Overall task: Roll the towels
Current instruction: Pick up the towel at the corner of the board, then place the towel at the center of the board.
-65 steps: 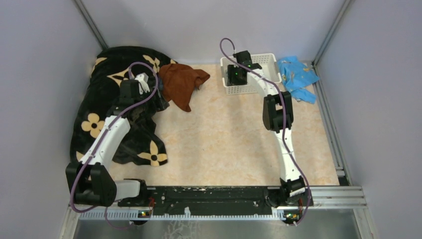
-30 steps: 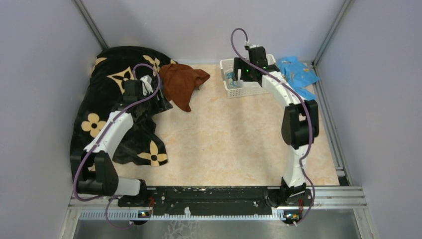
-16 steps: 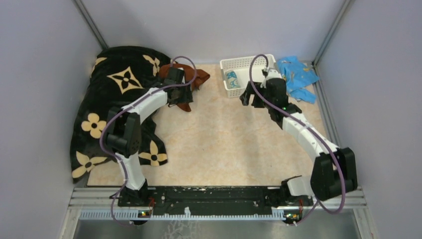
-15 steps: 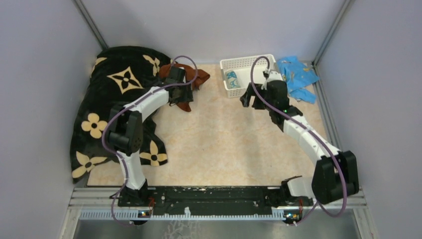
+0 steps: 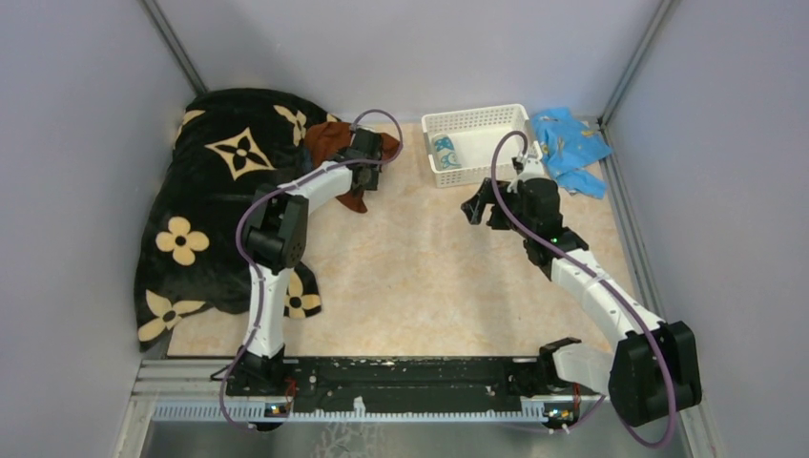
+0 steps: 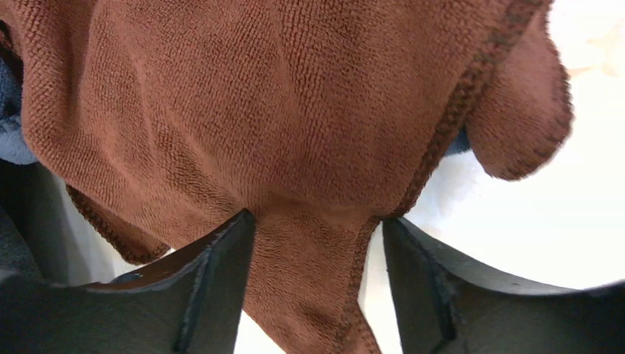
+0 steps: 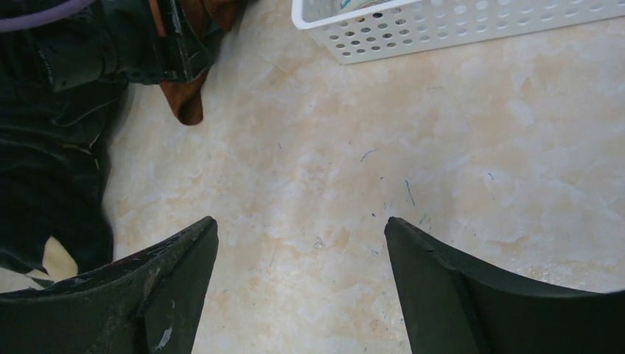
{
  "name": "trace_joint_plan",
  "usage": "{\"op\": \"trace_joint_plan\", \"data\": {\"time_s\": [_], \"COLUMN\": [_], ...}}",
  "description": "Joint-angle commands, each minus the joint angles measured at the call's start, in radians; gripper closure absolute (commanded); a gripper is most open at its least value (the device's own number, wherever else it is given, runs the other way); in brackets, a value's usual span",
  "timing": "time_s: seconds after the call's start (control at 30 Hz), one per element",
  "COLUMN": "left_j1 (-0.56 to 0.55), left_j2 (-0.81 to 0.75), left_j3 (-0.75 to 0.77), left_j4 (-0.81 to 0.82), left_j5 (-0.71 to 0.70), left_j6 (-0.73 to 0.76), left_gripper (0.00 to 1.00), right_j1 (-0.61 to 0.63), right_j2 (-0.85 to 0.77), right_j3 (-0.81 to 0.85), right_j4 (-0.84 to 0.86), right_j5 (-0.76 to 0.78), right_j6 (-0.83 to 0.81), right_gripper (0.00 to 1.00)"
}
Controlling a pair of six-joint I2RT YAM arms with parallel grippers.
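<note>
Both arms rise from the near edge of the table [image 5: 429, 286] and bend toward its far half. The right gripper [image 5: 474, 210] is the nearer of the two. It hangs over bare tabletop just in front of the basket [image 5: 482, 115], jaws spread wide and holding nothing. In its wrist view the gripper [image 7: 301, 225] has only the marbled table [image 7: 383, 147] between its two dark fingers [image 7: 169, 287]. That view also takes in the basket's perforated white wall [image 7: 457, 29] at the top. At its upper left, a hanging tip of the brown towel [image 7: 188, 103] lies beside the blanket [image 7: 44, 214]. Farther back and to the left, the left gripper [image 5: 368, 179] is down on the brown towel [image 5: 329, 143]. This towel lies crumpled at the far left of the table, partly on the edge of the black, tan-flowered blanket [image 5: 219, 191]. In the left wrist view the left gripper [image 6: 317, 219] also has its jaws wide apart, one finger [image 6: 199, 295] on either side of a fold of the brown towel [image 6: 295, 110]. The cloth reaches both fingers but does not look pinched. A sliver of the grey towel [image 6: 9, 129] peeks out from under the brown one at the left edge of that view. Farthest back, the teal towel [image 5: 443, 151] sits as a small bundle in the left end of the basket. The blue cloth [image 5: 568, 143] lies just right of the basket, in the far right corner.
</note>
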Motion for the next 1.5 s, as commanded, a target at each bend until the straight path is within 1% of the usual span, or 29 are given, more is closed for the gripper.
{"op": "trace_joint_plan", "data": {"time_s": [0.0, 0.03, 0.07, 0.1, 0.13, 0.17, 0.33, 0.43, 0.53, 0.63, 0.7, 0.8, 0.97, 1.0, 1.1, 1.17, 1.23, 1.3, 1.37, 1.47], "left_j1": [-0.006, -0.007, -0.007, -0.006, -0.006, -0.006, -0.006, -0.006, -0.014, -0.065, -0.121, -0.215, -0.384, -0.433, -0.53, -0.56, -0.565, -0.564, -0.564, -0.564], "left_j2": [0.04, 0.037, 0.032, 0.023, 0.008, -0.013, -0.18, -0.278, -0.356, -0.432, -0.494, -0.547, -0.587, -0.587, -0.589, -0.593, -0.603, -0.64, -0.686, -0.753], "left_j3": [0.042, 0.042, 0.045, 0.05, 0.058, 0.066, 0.068, 0.128, 0.238, 0.309, 0.326, 0.345, 0.347, 0.35, 0.348, 0.334, 0.3, 0.226, 0.12, -0.055], "left_j4": [0.07, 0.079, 0.084, 0.08, 0.069, 0.055, 0.067, 0.087, 0.049, 0.03, 0.023, -0.023, -0.081, -0.088, -0.094, -0.094, -0.103, -0.079, -0.035, 0.03], "left_j5": [-0.111, -0.111, -0.116, -0.123, -0.13, -0.139, -0.181, -0.202, -0.14, -0.073, -0.006, 0.088, 0.199, 0.225, 0.223, 0.2, 0.174, 0.118, 0.057, -0.052], "left_j6": [0.063, 0.073, 0.081, 0.088, 0.093, 0.096, 0.174, 0.243, 0.271, 0.306, 0.329, 0.337, 0.331, 0.338, 0.379, 0.401, 0.411, 0.426, 0.448, 0.483], "left_gripper": [0.36, 0.48, 0.62, 0.72, 0.79, 0.84, 1.0, 1.0, 1.0, 1.0, 1.0, 1.0, 1.0, 1.0, 1.0, 1.0, 1.0, 1.0, 1.0, 0.9], "right_j1": [-0.007, -0.008, -0.008, -0.008, -0.008, -0.008, -0.007, -0.008, -0.007, -0.009, -0.007, -0.008, -0.007, -0.007, -0.007, -0.008, -0.008, -0.008, -0.008, -0.007], "right_j2": [-0.045, -0.047, -0.048, -0.048, -0.049, -0.05, -0.068, -0.078, -0.095, -0.118, -0.135, -0.169, -0.25, -0.269, -0.328, -0.362, -0.392, -0.412, -0.412, -0.384], "right_j3": [0.003, 0.003, 0.005, 0.007, 0.01, 0.01, 0.006, 0.005, 0.001, -0.001, -0.002, -0.005, -0.014, -0.016, -0.016, -0.015, -0.014, -0.012, -0.007, 0.005], "right_j4": [0.053, 0.053, 0.052, 0.048, 0.044, 0.042, 0.042, 0.04, 0.042, 0.037, 0.033, 0.023, -0.01, -0.02, -0.051, -0.069, -0.082, -0.092, -0.101, -0.123], "right_j5": [-0.006, -0.003, 0.0, -0.001, -0.002, -0.004, 0.003, -0.002, 0.001, 0.008, 0.013, 0.023, 0.087, 0.109, 0.17, 0.208, 0.23, 0.234, 0.223, 0.187], "right_j6": [0.001, 0.0, -0.001, -0.001, -0.001, -0.002, -0.003, -0.002, 0.0, -0.001, -0.002, -0.003, -0.012, -0.015, -0.027, -0.033, -0.036, -0.044, -0.048, -0.051], "right_gripper": [0.16, 0.16, 0.16, 0.16, 0.16, 0.16, 0.16, 0.16, 0.16, 0.16, 0.16, 0.16, 0.16, 0.16, 0.16, 0.16, 0.16, 0.16, 0.16, 0.16]}}
